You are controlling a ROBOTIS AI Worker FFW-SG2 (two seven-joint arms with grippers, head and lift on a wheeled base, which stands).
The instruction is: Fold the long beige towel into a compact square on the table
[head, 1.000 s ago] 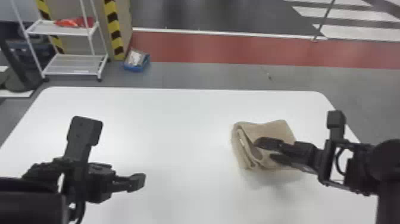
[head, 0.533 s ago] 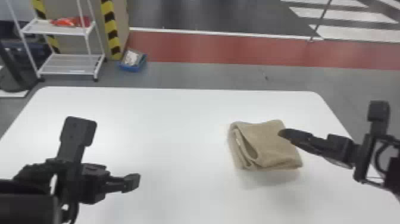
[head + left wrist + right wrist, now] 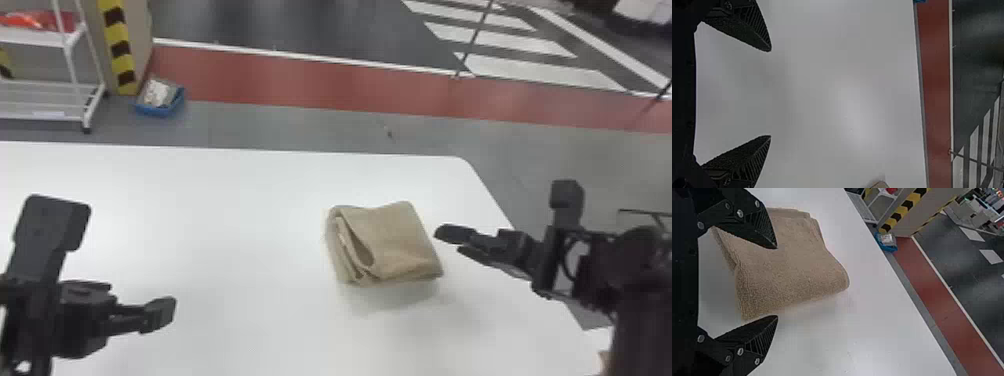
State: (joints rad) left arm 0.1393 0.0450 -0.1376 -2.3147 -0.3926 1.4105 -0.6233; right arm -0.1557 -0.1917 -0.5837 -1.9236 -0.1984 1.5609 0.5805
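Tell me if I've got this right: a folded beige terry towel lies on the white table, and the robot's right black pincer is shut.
No: the right pincer is open, its fingers apart, as the right wrist view shows. The towel lies folded on the table.

There is one beige towel [image 3: 395,235], on one white table [image 3: 225,210]. Two grippers, the left gripper [image 3: 159,314] and the right gripper [image 3: 453,242], have two fingers [image 3: 760,338] each, four altogether. Beyond are one blue bin [image 3: 162,110] and one white rack [image 3: 37,37].

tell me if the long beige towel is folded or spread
Folded: the beige cloth towel lies as a small stack, layered edges visible on its left side in the head view.
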